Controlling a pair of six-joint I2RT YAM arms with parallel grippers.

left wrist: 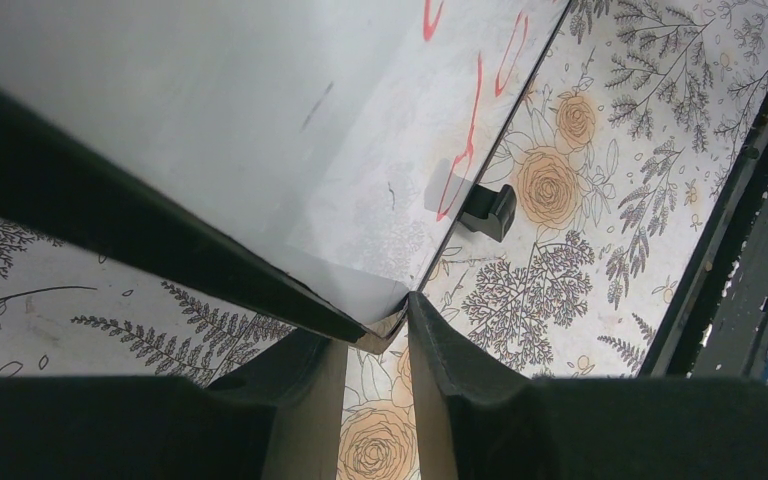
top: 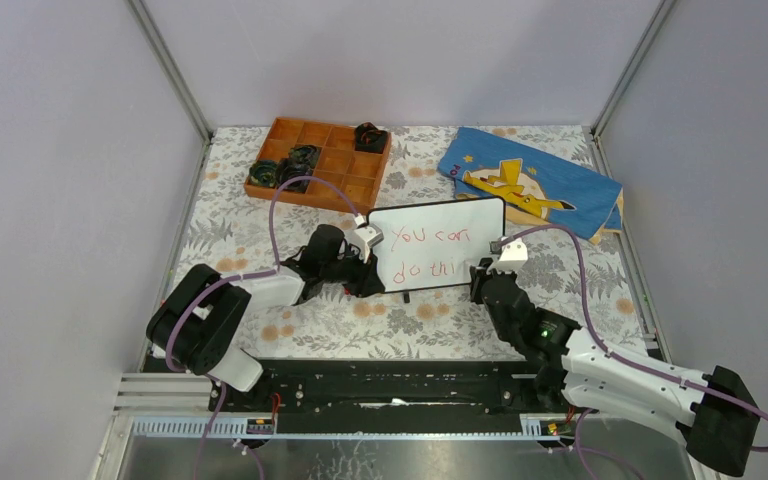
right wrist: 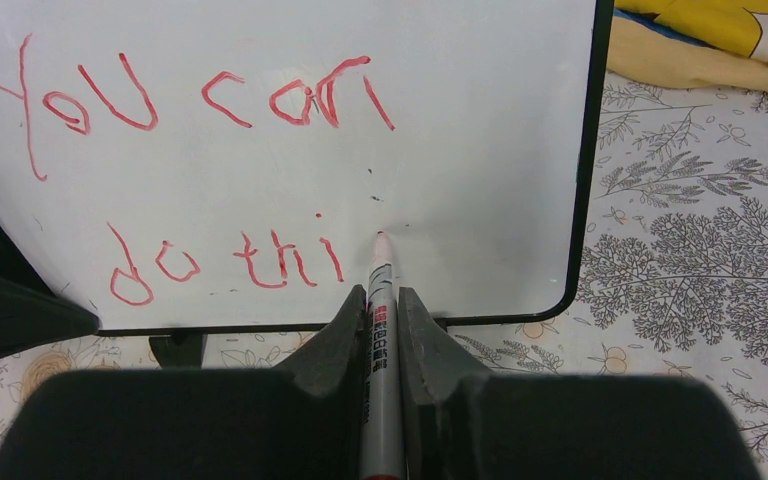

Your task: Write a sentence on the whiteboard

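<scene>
We are working over a flower-printed tablecloth (top: 400, 320) inside pale grey walls. Our right claw (right wrist: 372, 300) is pinching a red marker (right wrist: 378, 340) tight between nearly closed fingers, with the marker running straight out ahead along the claw's own line. Its tip is sitting just right of the "i" in "thi", at the whiteboard (right wrist: 480, 130); we cannot tell whether it is touching the surface or hanging a hair off it. The sentence (right wrist: 305, 105) is reading "You can" over "do thi", so we are judging that one letter is missing, and the blank space for it is lying directly right of the tip. The whiteboard is standing near the middle of the table, tilted back, its long side running left to right across our reach. Our left claw (left wrist: 390, 320) is gripping its lower left corner, part closed around the edge. The right arm is nearer the blank space. The marker's rear end is cut off, and the left claw is hiding the gripped corner.
</scene>
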